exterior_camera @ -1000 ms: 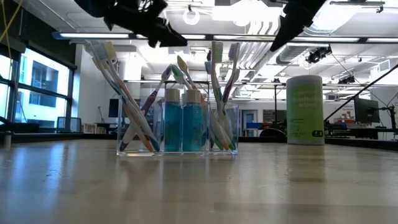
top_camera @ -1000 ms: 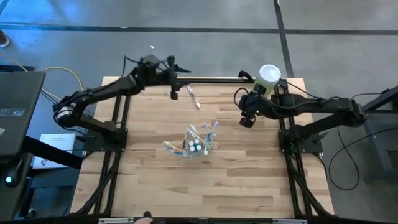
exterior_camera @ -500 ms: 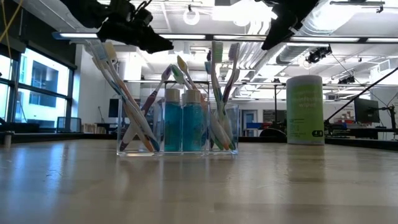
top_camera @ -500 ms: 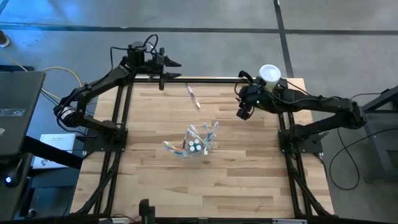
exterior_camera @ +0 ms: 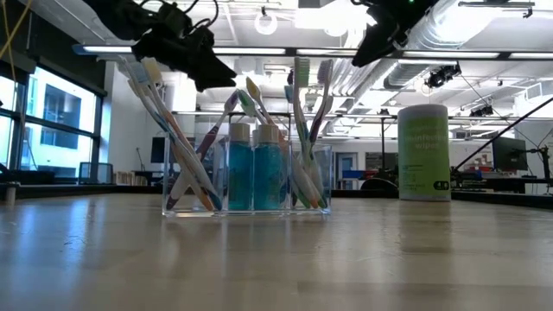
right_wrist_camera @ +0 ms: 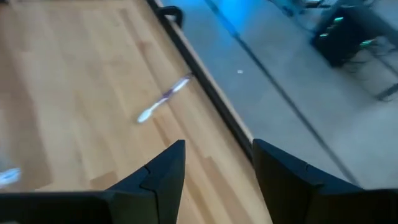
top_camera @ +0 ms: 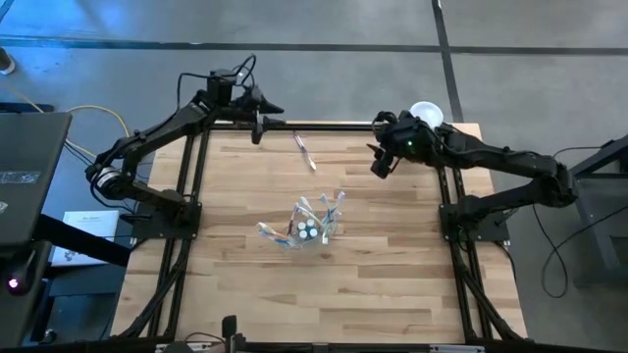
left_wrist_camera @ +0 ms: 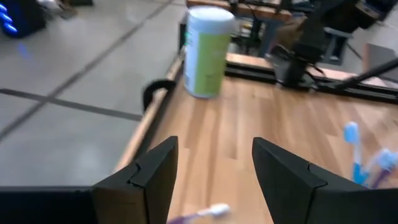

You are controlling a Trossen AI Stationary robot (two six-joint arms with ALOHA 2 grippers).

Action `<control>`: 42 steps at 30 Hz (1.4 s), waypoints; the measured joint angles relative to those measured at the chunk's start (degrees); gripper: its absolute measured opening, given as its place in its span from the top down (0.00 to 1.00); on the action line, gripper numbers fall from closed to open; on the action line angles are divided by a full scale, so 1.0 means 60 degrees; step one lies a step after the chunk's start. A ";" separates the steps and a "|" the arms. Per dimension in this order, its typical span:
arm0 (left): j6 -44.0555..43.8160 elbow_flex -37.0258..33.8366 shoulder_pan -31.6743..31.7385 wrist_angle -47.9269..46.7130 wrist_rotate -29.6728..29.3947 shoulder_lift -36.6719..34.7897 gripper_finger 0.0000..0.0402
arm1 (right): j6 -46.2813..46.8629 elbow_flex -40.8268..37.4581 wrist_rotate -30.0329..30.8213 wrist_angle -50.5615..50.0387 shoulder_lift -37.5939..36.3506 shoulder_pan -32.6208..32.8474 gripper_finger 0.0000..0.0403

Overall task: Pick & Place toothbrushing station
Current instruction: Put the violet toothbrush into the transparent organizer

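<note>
Both sets of jaws stand apart and empty; the left gripper has pulled back past the counter's far edge, the right gripper drifted farther back. The clear toothbrushing station sits mid-counter, brushes fanned around teal tubes; one toothbrush lies apart.

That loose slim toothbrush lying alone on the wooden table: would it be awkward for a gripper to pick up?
Probably. The slim pale toothbrush lies flat on the wooden table, leaving little to pinch. It looks thin and light, so a nudge would likely slide or spin it. It should stay fairly stiff once lifted.
</note>
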 joint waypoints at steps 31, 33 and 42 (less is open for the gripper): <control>0.0267 0.0000 0.0349 0.1975 0.3387 0.2022 0.50 | 0.0076 0.0000 -0.2679 0.0173 0.0004 -0.0181 0.56; 0.0227 0.0000 0.0297 0.1980 0.3402 0.2083 0.50 | 0.0076 0.0000 -0.2756 0.0090 0.0004 -0.0176 0.56; 0.1559 0.0000 -0.0130 0.1947 0.3180 0.2262 0.50 | 0.0606 0.0000 -0.2796 -0.0234 0.0005 -0.0177 0.56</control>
